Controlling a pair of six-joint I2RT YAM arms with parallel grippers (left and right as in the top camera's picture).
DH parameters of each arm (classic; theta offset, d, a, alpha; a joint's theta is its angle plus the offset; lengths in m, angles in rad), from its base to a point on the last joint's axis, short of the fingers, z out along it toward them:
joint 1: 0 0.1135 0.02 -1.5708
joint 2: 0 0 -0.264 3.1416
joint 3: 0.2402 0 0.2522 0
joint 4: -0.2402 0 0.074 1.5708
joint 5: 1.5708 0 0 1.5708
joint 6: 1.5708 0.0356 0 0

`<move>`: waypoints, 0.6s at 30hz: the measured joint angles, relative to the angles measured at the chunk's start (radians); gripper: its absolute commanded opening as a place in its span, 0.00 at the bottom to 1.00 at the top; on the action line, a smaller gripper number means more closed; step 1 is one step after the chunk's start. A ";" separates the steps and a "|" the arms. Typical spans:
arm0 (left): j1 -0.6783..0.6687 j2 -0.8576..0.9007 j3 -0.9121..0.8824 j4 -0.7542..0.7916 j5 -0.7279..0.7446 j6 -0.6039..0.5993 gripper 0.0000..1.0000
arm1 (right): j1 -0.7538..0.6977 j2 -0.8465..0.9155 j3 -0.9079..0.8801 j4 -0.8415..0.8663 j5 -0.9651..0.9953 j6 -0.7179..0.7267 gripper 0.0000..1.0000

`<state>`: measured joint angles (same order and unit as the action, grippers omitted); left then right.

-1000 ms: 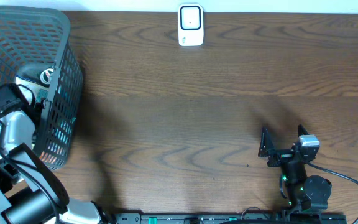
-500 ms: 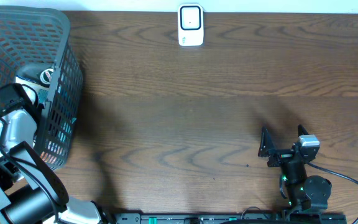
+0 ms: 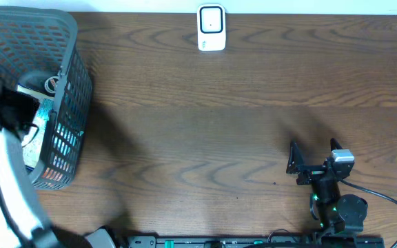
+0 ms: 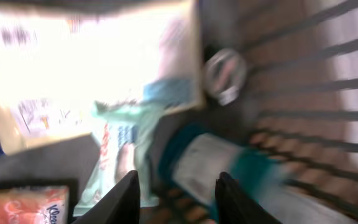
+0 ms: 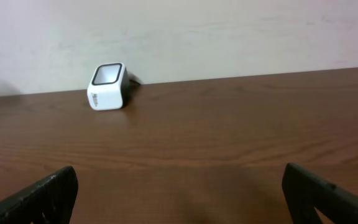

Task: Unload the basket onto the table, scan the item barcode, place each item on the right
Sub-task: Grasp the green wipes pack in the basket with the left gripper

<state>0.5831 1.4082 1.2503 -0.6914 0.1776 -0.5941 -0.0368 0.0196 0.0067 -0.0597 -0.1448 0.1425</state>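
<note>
Big dark wood tabletop fills the scene. At its far-left corner sits a grey mesh basket w/ groceries inside. The left arm, blurred, reaches in over the near rim. The right arm is parked at the near-right edge, its right end effector spread wide w/ nothing btw the fingers, facing the far side. A white scanner stands at the far edge, approx centre, well apart from the basket. In the basket, seen from the left wrist: a pale box washed out by glare, a teal-and-white pack just below it, a red tissue pack in the corner, and a small round metal cap by the mesh wall. The left end effector hangs right over the teal-and-white pack, fingers part-way apart. Too blurry to tell if it's pinching the pack.
</note>
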 measured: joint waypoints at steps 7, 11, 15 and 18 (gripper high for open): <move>0.000 -0.220 0.006 -0.018 -0.015 0.005 0.83 | 0.000 0.000 0.000 0.000 0.000 0.000 0.99; 0.000 -0.224 0.007 -0.075 -0.077 0.003 1.00 | 0.000 0.000 0.000 0.000 0.000 0.000 0.99; 0.000 -0.081 0.007 -0.101 -0.098 0.020 0.98 | 0.000 0.000 0.000 0.000 0.000 0.000 0.99; 0.000 0.092 0.003 -0.112 -0.084 0.033 0.98 | 0.000 0.000 0.000 0.000 0.000 0.000 0.99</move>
<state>0.5835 1.4998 1.2533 -0.8036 0.0933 -0.5613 -0.0368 0.0196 0.0067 -0.0597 -0.1448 0.1425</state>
